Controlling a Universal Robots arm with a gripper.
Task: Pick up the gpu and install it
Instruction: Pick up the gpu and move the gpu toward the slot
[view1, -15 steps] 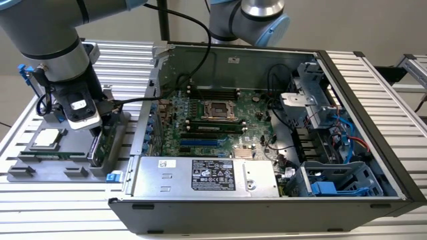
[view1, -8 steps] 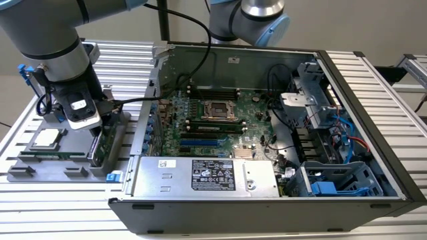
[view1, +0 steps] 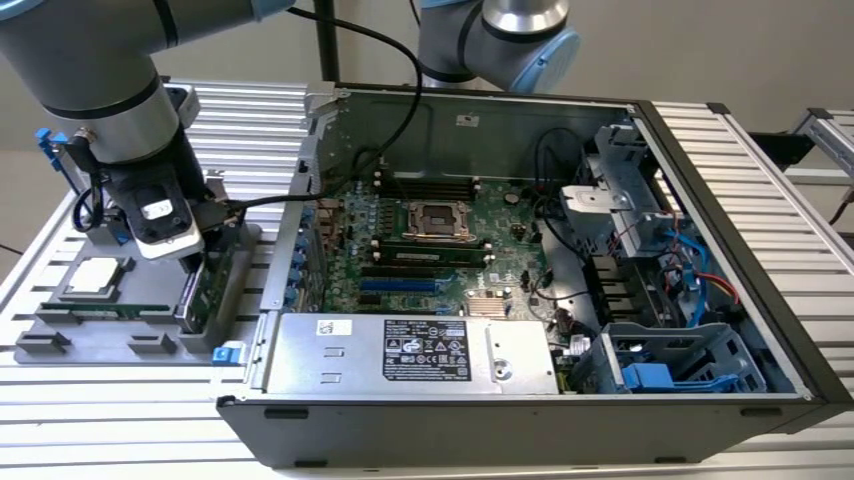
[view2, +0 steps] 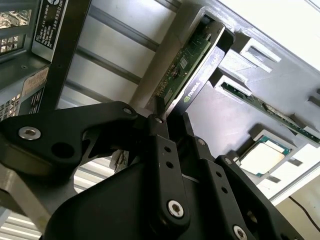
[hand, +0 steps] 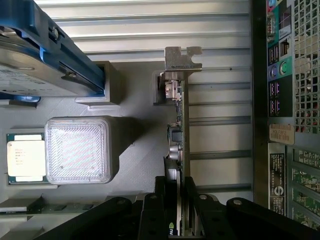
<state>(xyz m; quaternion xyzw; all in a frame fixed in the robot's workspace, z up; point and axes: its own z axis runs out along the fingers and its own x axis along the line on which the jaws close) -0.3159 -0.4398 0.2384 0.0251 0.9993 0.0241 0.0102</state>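
Beside the open metal computer case (view1: 534, 425), on the exterior view's left, the gripper (hand: 175, 190) appears to have its two black fingers (hand: 155, 210) clamped on the one gpu (hand: 182, 130). The thin green-and-black card with a silver bracket stands on edge in the grey moulded tray (view1: 94, 345). One square processor (hand: 24, 157) and one narrow memory stick (view2: 265, 105) lie nearby.

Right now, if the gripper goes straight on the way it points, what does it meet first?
The gpu, standing on edge in the grey holder, directly ahead of the gripper; whether they touch is unclear.
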